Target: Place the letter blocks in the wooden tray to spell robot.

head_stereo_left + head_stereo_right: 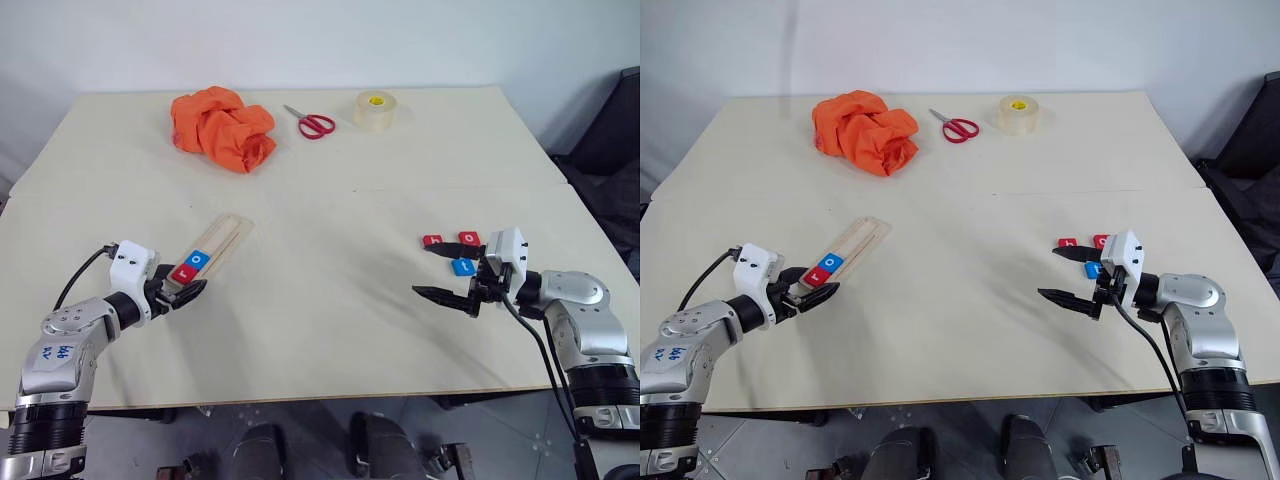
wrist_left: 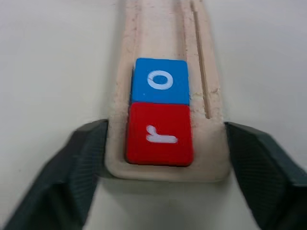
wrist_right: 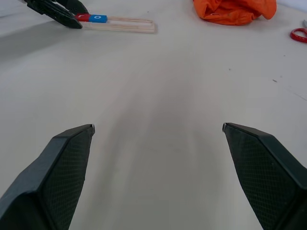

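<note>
While the left claw (image 2: 165,143) is clenched on the near end of the wooden tray (image 1: 212,250), one black finger pressed against each long side, the tray lies flat on the pale worktop (image 1: 320,300), slanting away from the robot. Two letter blocks sit in its groove at that near end, touching each other: a red r (image 2: 159,140) closest to the claw and a blue o (image 2: 160,81) just beyond it. The rest of the groove is bare wood. On the robot's right, the right claw (image 1: 442,270) hovers released, its fingers spread wide over the worktop. Just beside it lie three loose blocks in a small cluster: two red ones (image 1: 432,241) (image 1: 469,238) and a blue one (image 1: 463,267).
</note>
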Motion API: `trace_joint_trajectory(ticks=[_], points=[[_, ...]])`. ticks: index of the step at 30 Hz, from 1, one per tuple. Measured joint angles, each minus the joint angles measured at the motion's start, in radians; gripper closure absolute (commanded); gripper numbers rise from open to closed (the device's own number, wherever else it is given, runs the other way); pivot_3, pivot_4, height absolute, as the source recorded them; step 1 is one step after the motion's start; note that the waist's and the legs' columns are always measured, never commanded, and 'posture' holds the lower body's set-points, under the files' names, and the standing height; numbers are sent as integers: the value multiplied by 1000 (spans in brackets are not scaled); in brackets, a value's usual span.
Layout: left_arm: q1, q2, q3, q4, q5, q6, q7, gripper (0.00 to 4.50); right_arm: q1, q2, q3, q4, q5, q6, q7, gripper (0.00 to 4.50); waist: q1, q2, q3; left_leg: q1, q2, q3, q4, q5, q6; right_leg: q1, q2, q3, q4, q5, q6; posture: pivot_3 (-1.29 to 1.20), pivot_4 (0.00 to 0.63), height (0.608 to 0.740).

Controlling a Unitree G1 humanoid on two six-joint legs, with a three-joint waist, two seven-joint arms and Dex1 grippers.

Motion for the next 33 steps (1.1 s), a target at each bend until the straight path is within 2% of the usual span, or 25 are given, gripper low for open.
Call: trace_joint_trajectory(ticks=[5,11,15,23,33], points=[[-4,6,-9,27,0,-56,-72,1124,3,-1,-9,30,0,-22,-1,0,3,0,0,0,0,0,0,0,0,0,0,0,0,0,0,0,150,740],[-50,27,-122,24,3,-142,-237,1124,15,-22,-33,32,0,-44,5,0,17,0,0,-1,0,0,0,0,0,0,0,0,-1,0,0,0,150,740],[-180,28,-250,30,39,-191,-336,1124,58,-50,-45,27,0,-62,10,0,31,0,0,-2,-1,0,1,1,-1,0,0,0,-1,0,1,0,150,740],[-417,-82,-489,143,154,-351,-492,1124,212,-95,-137,-86,5,-66,-27,0,35,0,0,-3,-1,1,2,2,-3,0,1,0,-3,1,1,0,150,740],[-450,-197,-604,168,229,-387,-511,1124,408,-95,-248,-258,37,-19,-113,0,43,0,0,-3,-1,0,4,2,0,0,1,2,-2,1,2,0,150,740]])
